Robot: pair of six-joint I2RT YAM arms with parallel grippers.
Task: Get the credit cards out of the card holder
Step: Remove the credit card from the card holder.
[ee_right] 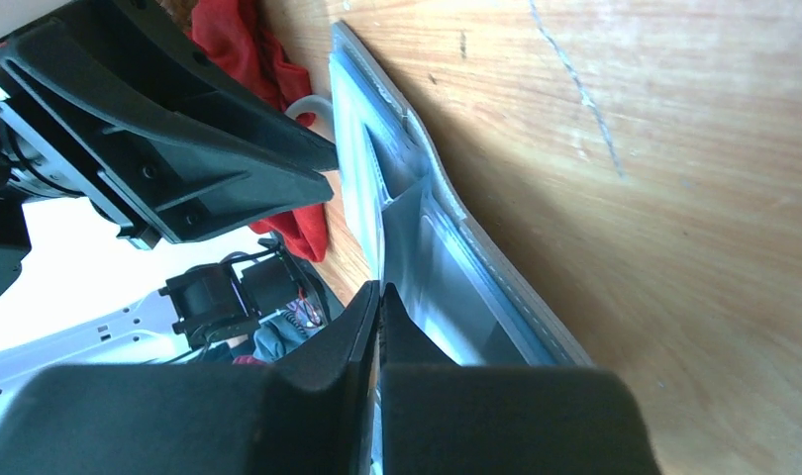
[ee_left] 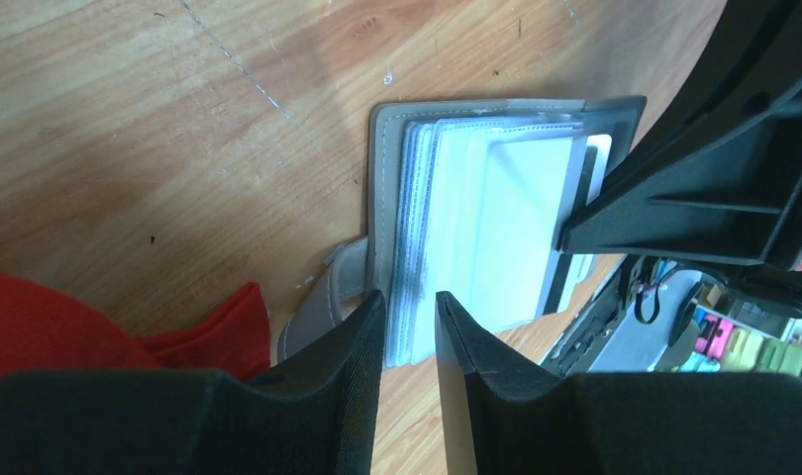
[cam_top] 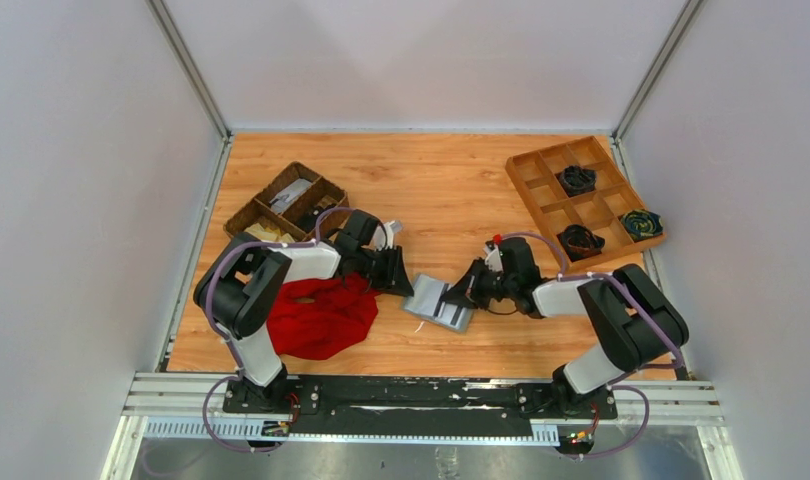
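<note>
The card holder [cam_top: 439,303] lies open on the table [cam_top: 451,180], about midway between the left and right edges and nearer the near edge than the far one. The red cloth [cam_top: 321,318] is just beside it on the left.

The step in hand looks like the draw of a first card. The credit cards [ee_left: 516,223] sit inside the sleeves, no card is seen loose on the wood, and both arms meet at the holder. The left gripper [cam_top: 403,278] is at the holder's left edge. Its fingers [ee_left: 357,356] stand a little apart with the corner of the clear sleeve stack in the gap; whether they press on it cannot be told. The right gripper [cam_top: 461,293] reaches in from the right, its fingers [ee_right: 352,327] pressed together at the lip of a pocket. Whether a thin card edge sits between them is hidden.

The next move probably calls for a straight pull toward the table's right edge, in line with the pocket, with the left side bracing the holder against sliding.

The top view gives only the layout. The left wrist view alone shows pale card faces under the sleeves and the right fingertip lying over the top one. The right wrist view alone shows the closed fingertips edge-on and the pocket lip in profile.
</note>
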